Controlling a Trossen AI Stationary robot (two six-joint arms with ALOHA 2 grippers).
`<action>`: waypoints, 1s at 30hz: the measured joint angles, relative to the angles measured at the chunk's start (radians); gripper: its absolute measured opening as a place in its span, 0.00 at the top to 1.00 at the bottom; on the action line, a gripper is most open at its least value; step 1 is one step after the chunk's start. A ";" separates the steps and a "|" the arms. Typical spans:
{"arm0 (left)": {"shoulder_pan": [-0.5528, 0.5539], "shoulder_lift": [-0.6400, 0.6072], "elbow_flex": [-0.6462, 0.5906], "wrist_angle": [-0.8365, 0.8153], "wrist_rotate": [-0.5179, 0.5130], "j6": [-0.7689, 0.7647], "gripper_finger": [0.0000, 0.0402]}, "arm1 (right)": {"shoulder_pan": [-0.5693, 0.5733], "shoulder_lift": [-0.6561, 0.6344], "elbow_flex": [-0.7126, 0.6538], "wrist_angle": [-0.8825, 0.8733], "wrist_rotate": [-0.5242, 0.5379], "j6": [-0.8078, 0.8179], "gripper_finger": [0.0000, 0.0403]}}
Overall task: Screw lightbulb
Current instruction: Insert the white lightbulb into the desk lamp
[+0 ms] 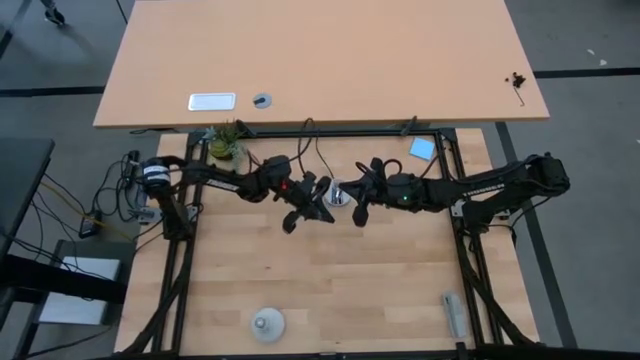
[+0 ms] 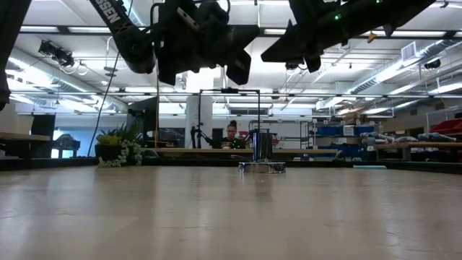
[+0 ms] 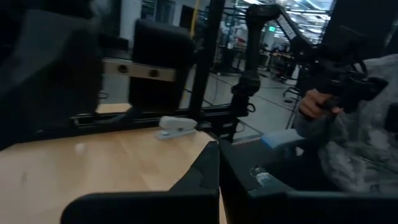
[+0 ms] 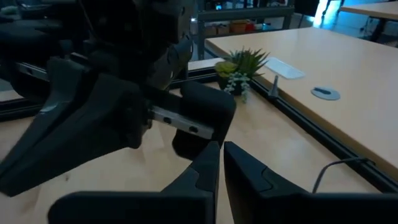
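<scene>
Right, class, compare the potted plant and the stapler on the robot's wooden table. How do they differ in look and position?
The potted plant is green and bushy, while the stapler is pale grey and long. The plant stands upright, and the stapler lies flat. Seen from above, the plant is at the table's top-left corner and the stapler near its bottom-right corner. Both sit at the edge of the table, away from its middle.

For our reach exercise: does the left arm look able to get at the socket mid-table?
Probably yes. The left gripper hangs shut above the table beside the socket, nothing between them; the right gripper, close on the other side, may crowd it.
</scene>
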 joint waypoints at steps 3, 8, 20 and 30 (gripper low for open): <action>-0.033 0.000 0.000 0.000 -0.001 -0.001 1.00 | 0.013 0.000 0.000 0.000 0.000 0.000 0.90; -0.101 0.000 0.000 0.000 -0.002 0.032 1.00 | 0.029 0.000 0.000 0.000 -0.001 0.000 0.87; -0.219 0.000 0.000 -0.004 -0.024 -0.105 0.98 | 0.035 0.000 0.000 0.000 -0.001 -0.018 0.82; -0.294 0.000 0.000 -0.159 -0.193 -0.022 1.00 | 0.035 0.000 0.000 0.000 -0.019 0.006 0.82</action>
